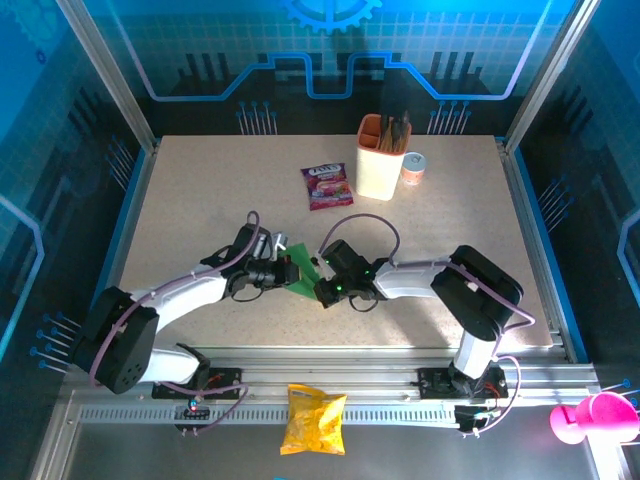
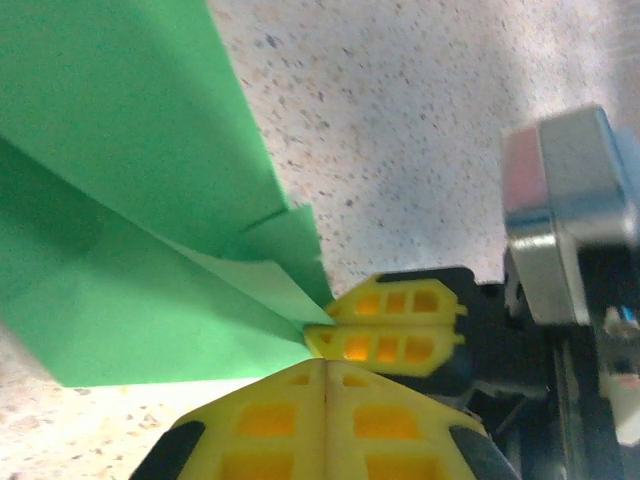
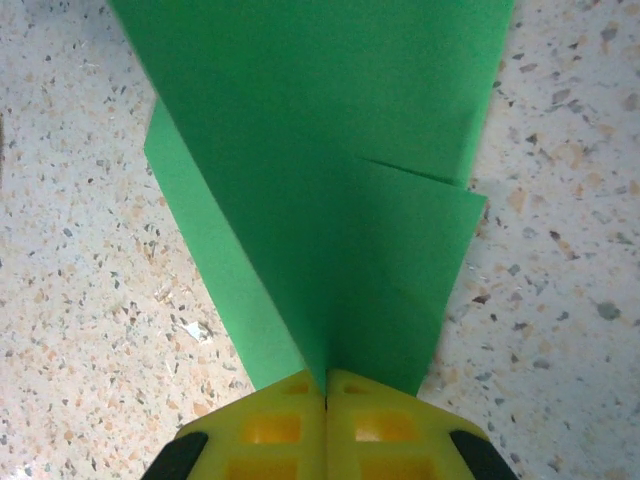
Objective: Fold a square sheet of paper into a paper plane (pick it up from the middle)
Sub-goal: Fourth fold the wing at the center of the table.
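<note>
The square sheet of paper (image 1: 301,268) is bright green and folded into layered flaps with a centre crease; it sits low over the table's near middle. My left gripper (image 1: 284,270) comes in from the left, its yellow jaws shut (image 2: 328,362) just beside the paper's (image 2: 130,250) lower corner. My right gripper (image 1: 323,290) comes in from the right and is shut (image 3: 326,375) on the centre crease of the paper (image 3: 330,180). In the left wrist view the right gripper's fingers (image 2: 395,322) pinch that same corner.
A purple snack sachet (image 1: 327,186), a beige holder (image 1: 380,158) and a small can (image 1: 413,169) stand at the back of the speckled table (image 1: 200,180). A yellow crisp bag (image 1: 313,420) lies on the front rail. A pink cup (image 1: 590,418) sits off the table's right front.
</note>
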Controlling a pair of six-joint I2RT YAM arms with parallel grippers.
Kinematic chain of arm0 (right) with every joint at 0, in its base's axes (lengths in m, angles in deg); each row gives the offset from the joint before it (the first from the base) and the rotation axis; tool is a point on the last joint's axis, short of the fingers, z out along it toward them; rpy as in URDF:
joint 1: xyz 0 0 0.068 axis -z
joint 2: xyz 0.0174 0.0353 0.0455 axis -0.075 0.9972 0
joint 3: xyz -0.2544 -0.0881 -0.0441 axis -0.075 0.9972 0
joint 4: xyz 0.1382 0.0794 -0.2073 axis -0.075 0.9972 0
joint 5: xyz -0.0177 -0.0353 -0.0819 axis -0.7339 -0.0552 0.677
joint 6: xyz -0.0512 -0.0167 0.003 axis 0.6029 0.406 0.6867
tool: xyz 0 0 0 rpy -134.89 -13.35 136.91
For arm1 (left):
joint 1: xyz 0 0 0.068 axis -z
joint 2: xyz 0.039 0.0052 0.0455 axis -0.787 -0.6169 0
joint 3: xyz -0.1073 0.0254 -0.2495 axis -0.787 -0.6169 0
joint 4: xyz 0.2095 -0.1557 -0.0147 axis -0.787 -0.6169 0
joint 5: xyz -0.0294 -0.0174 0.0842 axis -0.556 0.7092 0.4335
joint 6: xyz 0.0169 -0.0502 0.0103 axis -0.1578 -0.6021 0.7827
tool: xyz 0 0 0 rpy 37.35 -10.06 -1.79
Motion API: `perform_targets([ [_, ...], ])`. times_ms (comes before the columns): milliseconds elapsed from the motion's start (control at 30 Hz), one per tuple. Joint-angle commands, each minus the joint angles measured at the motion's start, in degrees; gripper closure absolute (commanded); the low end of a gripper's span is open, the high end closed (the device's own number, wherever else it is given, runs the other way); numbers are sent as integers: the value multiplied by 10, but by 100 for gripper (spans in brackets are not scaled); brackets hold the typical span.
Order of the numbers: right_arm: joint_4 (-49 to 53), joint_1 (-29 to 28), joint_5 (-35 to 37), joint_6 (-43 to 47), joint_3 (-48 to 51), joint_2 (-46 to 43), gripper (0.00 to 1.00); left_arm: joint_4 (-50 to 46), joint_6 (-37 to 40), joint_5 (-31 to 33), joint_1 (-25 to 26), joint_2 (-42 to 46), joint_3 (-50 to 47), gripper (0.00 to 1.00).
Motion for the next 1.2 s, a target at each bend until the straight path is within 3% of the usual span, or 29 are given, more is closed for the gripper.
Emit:
perform_targets([
  [0,29,9,-30,-11,5,33,100,21,-16,-24,13,6,-19,100],
  [1167,40,19,-73,-12,-2,69,100,204,-62,1,21,-126,-5,100],
])
